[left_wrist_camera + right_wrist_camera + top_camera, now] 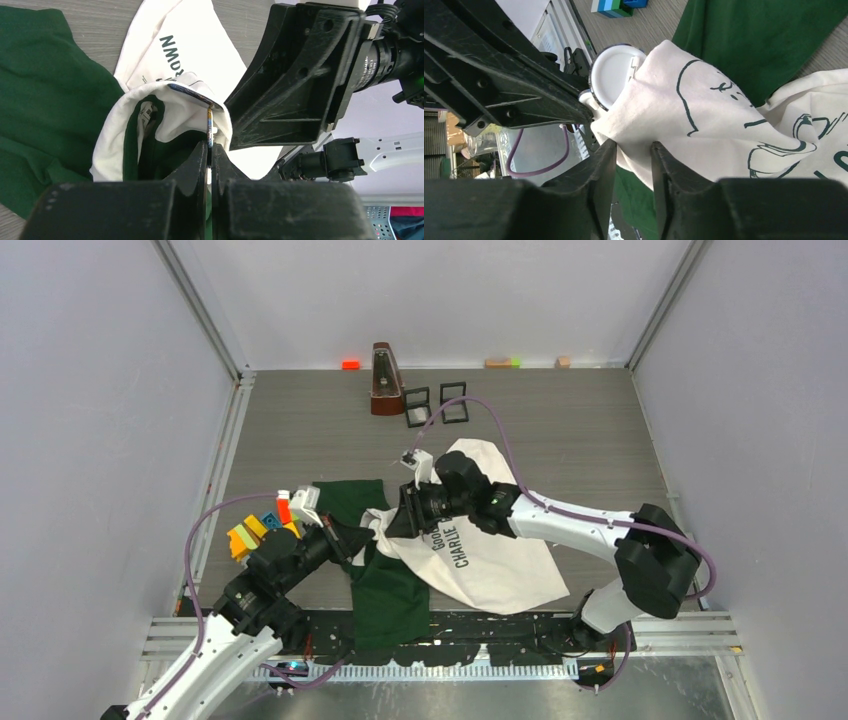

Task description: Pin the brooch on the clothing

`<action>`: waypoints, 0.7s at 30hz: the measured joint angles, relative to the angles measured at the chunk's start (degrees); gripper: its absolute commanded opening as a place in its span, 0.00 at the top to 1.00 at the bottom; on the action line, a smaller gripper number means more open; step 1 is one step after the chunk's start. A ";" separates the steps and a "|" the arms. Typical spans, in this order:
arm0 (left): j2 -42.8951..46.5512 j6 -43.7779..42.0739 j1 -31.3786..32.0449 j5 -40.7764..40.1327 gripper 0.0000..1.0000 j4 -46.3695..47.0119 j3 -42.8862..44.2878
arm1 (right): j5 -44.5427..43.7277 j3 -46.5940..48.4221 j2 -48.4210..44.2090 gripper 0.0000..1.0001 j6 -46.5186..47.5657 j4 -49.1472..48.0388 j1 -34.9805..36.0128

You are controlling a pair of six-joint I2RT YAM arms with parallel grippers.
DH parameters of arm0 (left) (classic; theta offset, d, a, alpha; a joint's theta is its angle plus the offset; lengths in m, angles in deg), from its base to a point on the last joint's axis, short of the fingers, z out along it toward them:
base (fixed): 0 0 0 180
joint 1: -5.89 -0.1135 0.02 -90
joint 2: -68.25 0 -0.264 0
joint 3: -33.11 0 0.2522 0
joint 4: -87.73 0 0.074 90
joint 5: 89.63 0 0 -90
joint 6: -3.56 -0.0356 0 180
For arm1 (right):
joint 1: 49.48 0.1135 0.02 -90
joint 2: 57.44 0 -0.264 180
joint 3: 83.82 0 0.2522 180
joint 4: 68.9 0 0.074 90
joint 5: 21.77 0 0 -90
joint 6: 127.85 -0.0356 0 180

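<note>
Pinching the stiff brooch [613, 80] by its rim with jaws shut, the left gripper [210, 150] holds it against a raised fold of the limp shirt [714, 110] mid-table, which the half-closed right gripper [634, 150] is closing on just beside, likely for the firmest hold.

Printed in dark green on the white T-shirt [505, 565]: "CHARLIE", with a partly hidden "GOO" beside it. Upside down from the left wrist: "OWN".

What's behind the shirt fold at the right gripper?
The brooch, white back showing, held by the shut left gripper. The shirt covers part of it; whether the pin pierces fabric is hidden.
</note>
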 measured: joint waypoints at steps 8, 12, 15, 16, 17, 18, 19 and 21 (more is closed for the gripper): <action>-1.29 0.00 -0.02 -0.04 1.00 -0.02 -0.02 | 0.81 0.00 2.23 0.99 -0.46 -1.29 0.00; -1.29 0.17 0.00 -0.07 1.00 0.46 -0.15 | 0.90 0.00 2.32 0.99 -1.75 -1.33 0.00; -1.31 0.24 -0.02 -0.11 1.00 0.96 -0.61 | 1.44 0.00 2.99 0.99 -3.17 -1.57 0.00; -1.36 0.26 -0.02 -0.15 1.00 0.96 -0.76 | 1.68 0.00 3.37 0.99 -3.58 -1.68 0.00; -1.49 0.26 -0.02 -0.26 1.00 1.01 -0.96 | 1.97 0.00 3.85 0.99 -4.11 -1.79 0.00; -1.60 0.28 -0.02 -0.28 1.00 1.01 -1.14 | 2.34 0.00 4.39 0.99 -4.59 -1.88 0.00; -1.70 0.31 -0.02 -0.33 1.00 1.01 -1.33 | 2.47 0.00 4.57 0.99 -4.83 -1.90 0.02; -1.79 0.35 -0.02 -0.44 1.00 1.03 -1.49 | 2.93 0.00 5.11 0.99 -5.70 -2.03 0.07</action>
